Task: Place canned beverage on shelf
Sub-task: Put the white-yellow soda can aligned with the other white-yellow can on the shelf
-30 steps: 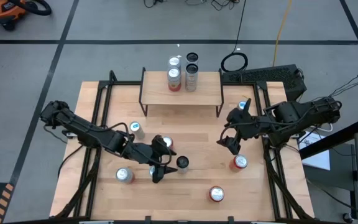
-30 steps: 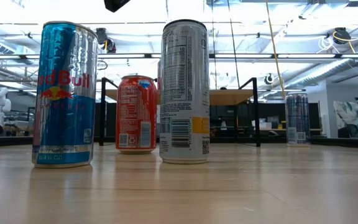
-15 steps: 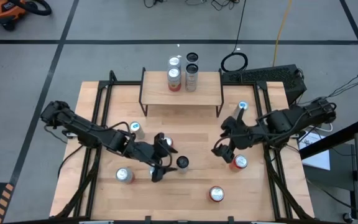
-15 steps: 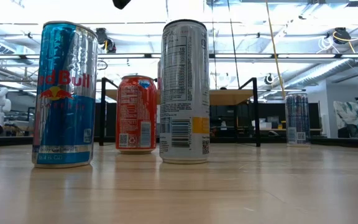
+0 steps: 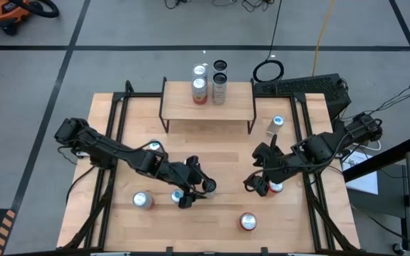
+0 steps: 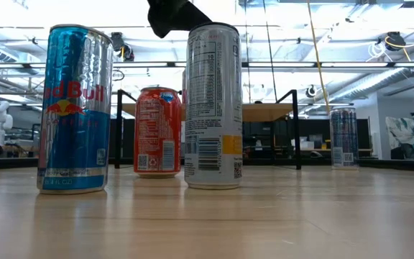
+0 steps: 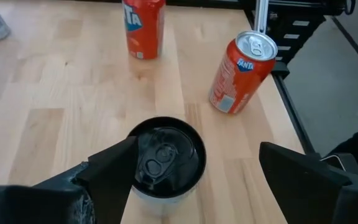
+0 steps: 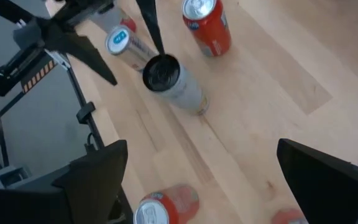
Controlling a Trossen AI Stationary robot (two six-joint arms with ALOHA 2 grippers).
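A tall white can with a black top (image 7: pixel 166 158) (image 5: pixel 208 185) (image 6: pixel 213 104) stands upright on the table near its middle. My left gripper (image 7: pixel 197 152) (image 5: pixel 199 185) is open and slants down at the can's top, one finger on each side of it. My right gripper (image 8: pixel 204 165) (image 5: pixel 256 172) hangs open over the table to the right, beside a red can (image 5: pixel 275 187). The shelf (image 5: pixel 206 108) stands on its black legs at the far edge, with four cans (image 5: pixel 200 89) (image 5: pixel 219 85) on it. My left gripper has one fingertip (image 7: pixel 126 152) close against the black rim (image 7: pixel 143 134) of the can's top, coming level-to-slanting from the table's left. Whether it touches the rim, I cannot tell. The can stands upright on the table.
Other cans stand about: a blue one (image 6: pixel 74 108) and a red one (image 6: pixel 157 132) near the left gripper, a silver-topped one (image 5: pixel 142 200), a red one (image 5: pixel 248 222) by the near edge, a blue one (image 5: pixel 276 124) far right.
My left gripper has sunk and gone toward the table's right, rolling as it went, so that its fingers now flank the black-topped can. My right gripper has moved toward the near edge, closer to the red can. No can has moved.
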